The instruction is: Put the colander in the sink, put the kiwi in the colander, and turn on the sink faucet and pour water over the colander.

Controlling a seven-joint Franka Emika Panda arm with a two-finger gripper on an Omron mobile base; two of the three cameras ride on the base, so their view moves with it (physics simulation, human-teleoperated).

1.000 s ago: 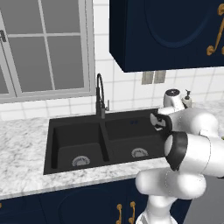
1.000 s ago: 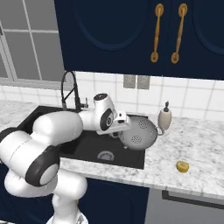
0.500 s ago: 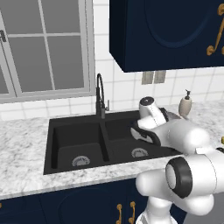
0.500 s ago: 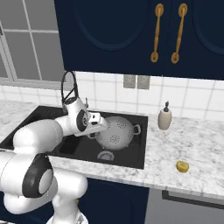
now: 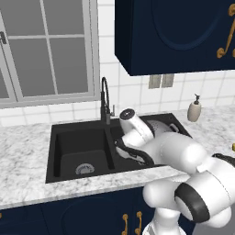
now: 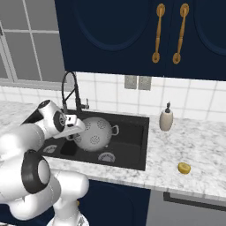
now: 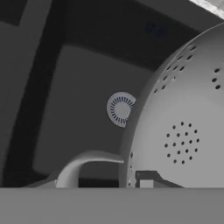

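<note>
A: What is the room like, w/o the work things?

B: Kitchen. White tile wall [image 6: 110, 95] behind a grey-white marble counter [image 6: 194, 145]. Navy upper cabinets [image 6: 132, 35] w/ two gold handles [image 6: 157, 33]. Navy lower cabinets [image 5: 69, 215] under the counter, also gold handles.

A: Any window?

B: Yes, at left, grey frame window [image 5: 46, 50] w/ dark grey panes. Twin outlet [image 6: 136, 82] on the tiles. Beige soap dispenser [image 6: 166, 118] stands on the counter near the wall.

A: Light?

B: Even, soft, no hard shadows.

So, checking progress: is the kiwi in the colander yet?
No, the kiwi lies on the counter, right of the sink, apart from the colander.
</note>
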